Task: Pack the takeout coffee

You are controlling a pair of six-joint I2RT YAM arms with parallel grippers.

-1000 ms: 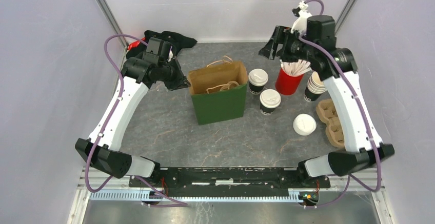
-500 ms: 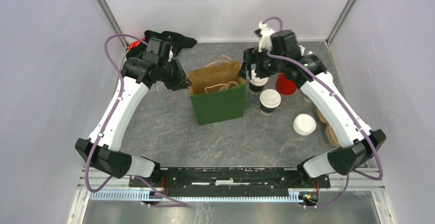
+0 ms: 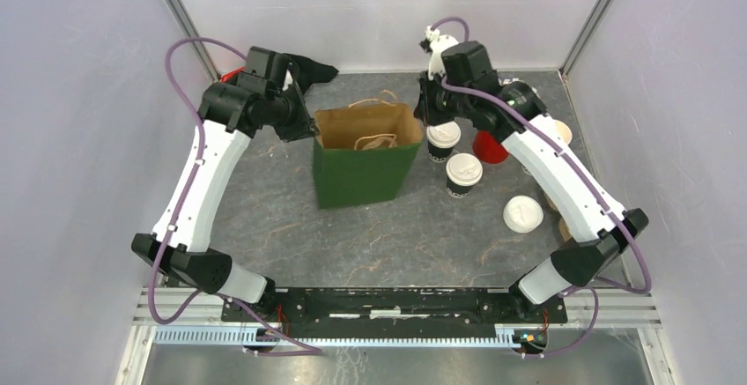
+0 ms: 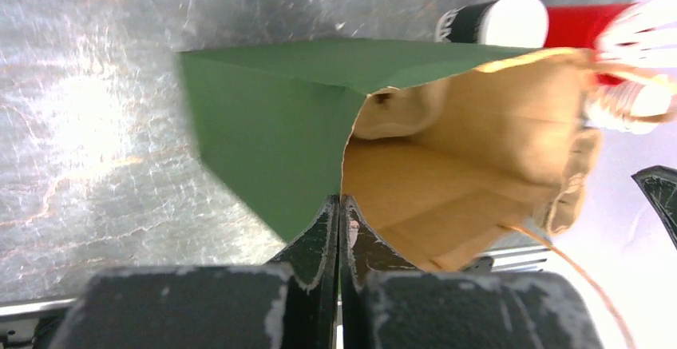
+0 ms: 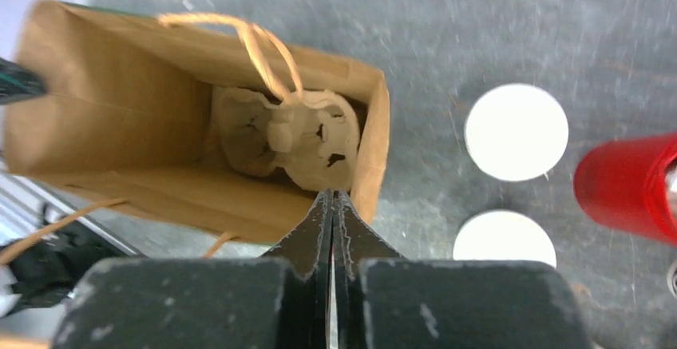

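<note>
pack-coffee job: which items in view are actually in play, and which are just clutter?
In play:
far lidded cup
near lidded cup
green paper bag
cup carrier inside the bag

Clutter:
loose white lid
red cup of stirrers
stack of lidless cups
black cloth

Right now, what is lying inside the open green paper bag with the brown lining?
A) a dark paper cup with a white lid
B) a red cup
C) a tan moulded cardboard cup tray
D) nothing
C: the right wrist view looks down into the green paper bag and shows a tan moulded cardboard cup tray at its bottom; the two white-lidded cups stand outside it.
</note>
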